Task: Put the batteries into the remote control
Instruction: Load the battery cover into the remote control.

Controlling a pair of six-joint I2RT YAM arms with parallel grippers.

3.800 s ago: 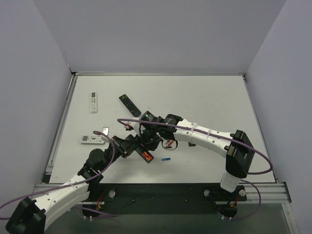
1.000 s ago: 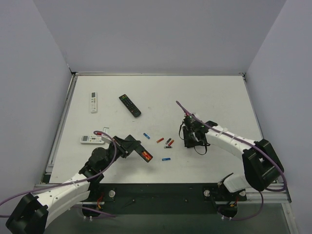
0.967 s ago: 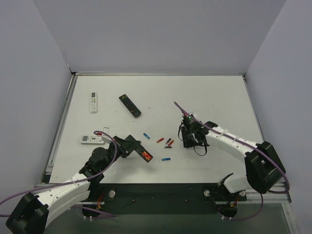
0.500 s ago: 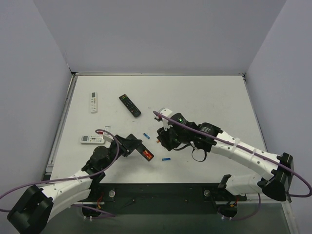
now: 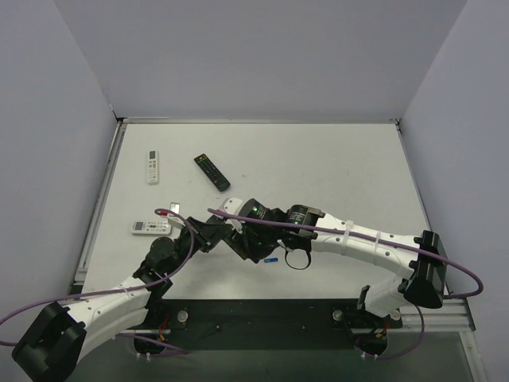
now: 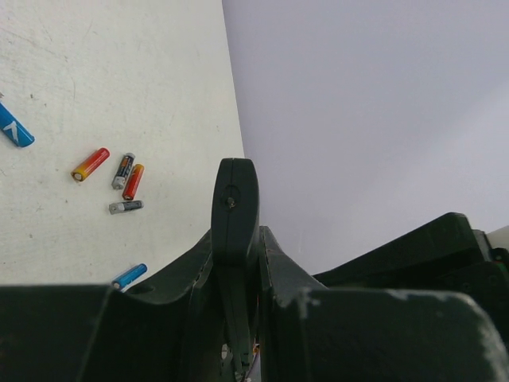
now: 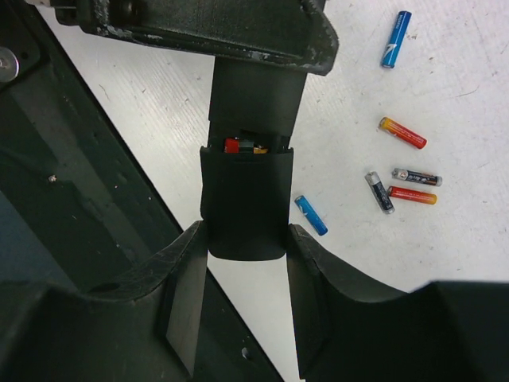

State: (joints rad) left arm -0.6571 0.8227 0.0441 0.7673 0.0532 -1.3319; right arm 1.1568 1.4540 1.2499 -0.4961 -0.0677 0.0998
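My left gripper (image 6: 237, 239) is shut on the slim black remote control (image 6: 235, 191) and holds it roughly flat, back side up, above the table; it also shows in the top view (image 5: 213, 236). In the right wrist view the remote (image 7: 254, 99) points toward me. Its black back cover (image 7: 242, 203) sits partly over the open compartment, where a red battery (image 7: 233, 146) shows. My right gripper (image 7: 242, 231) has its jaws closed on both sides of the cover's end. Loose batteries lie on the table: blue ones (image 7: 311, 216) (image 7: 395, 38), red-orange ones (image 7: 402, 133) (image 7: 413, 195), dark ones (image 7: 379, 192).
A black remote with coloured buttons (image 5: 211, 171) lies at the back left. White remotes (image 5: 153, 166) (image 5: 150, 228) lie along the left side. The dark base rail (image 5: 278, 314) runs along the near table edge, just below the held remote.
My right arm has swung left from beside the loose batteries to the remote, and its jaws now hold the back cover over the compartment. The left arm has barely moved.
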